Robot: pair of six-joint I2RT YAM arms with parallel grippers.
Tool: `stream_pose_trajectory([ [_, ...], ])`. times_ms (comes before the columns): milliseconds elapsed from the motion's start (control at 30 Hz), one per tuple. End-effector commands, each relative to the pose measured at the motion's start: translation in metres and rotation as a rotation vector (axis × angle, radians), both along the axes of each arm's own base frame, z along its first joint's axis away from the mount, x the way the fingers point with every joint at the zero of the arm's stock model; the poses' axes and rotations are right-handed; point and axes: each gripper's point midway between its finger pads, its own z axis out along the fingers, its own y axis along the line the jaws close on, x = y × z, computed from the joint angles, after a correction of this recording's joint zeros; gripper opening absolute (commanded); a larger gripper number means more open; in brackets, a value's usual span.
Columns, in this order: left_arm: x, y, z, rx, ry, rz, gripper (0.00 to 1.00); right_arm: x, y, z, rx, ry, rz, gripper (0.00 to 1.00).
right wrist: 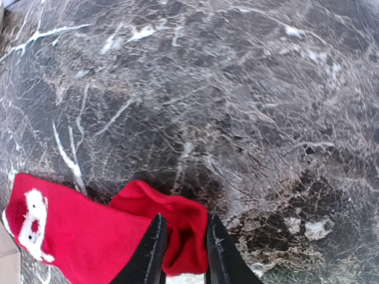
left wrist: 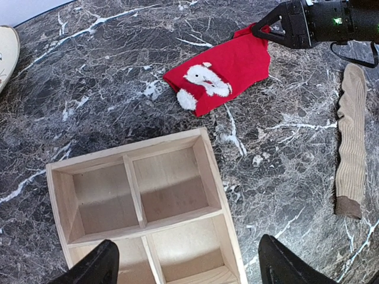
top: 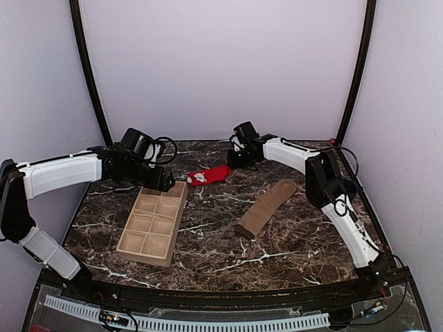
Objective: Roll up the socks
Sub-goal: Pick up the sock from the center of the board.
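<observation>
The red sock [left wrist: 222, 74] lies on the dark marble table [top: 291, 242] toward the far middle, just beyond the far end of the wooden tray [left wrist: 210, 171]. The end with the white patch points toward the tray. The right gripper [right wrist: 183, 228] reaches in from the right, and its two fingers are clamped on the other end of this sock, where the fabric bunches up in a small fold between them. The tan sock [top: 266, 207] lies flat and stretched out on a slant on the right part of the table, apart from the red sock and beside the right arm. The left gripper [left wrist: 186, 260] hangs over the far compartments of the tray with its fingers spread wide and nothing between them. From the left wrist view the tray compartments look bare.
</observation>
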Motion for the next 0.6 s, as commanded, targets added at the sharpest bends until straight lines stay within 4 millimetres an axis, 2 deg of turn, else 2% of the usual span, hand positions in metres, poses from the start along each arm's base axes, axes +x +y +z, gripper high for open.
stream_pose_trajectory([
  [0,0.008,-0.012,0.017,-0.032,-0.036,-0.029,0.84,0.004,-0.007,0.041,0.025,-0.070,-0.019,0.18],
  [133,0.011,-0.020,0.019,-0.044,-0.040,-0.041,0.83,0.009,-0.025,0.060,0.003,-0.114,-0.066,0.14],
  [367,0.008,-0.038,0.023,-0.048,-0.045,-0.071,0.83,0.020,-0.050,0.082,-0.034,-0.168,-0.140,0.13],
  [467,0.007,-0.043,0.024,-0.047,-0.044,-0.075,0.83,0.025,-0.059,0.085,-0.052,-0.174,-0.168,0.14],
  [500,0.000,-0.054,0.023,-0.045,-0.042,-0.102,0.83,0.024,-0.062,0.084,-0.063,-0.170,-0.174,0.15],
  [567,-0.004,-0.060,0.022,-0.042,-0.039,-0.118,0.83,0.023,-0.068,0.079,-0.095,-0.159,-0.186,0.18],
])
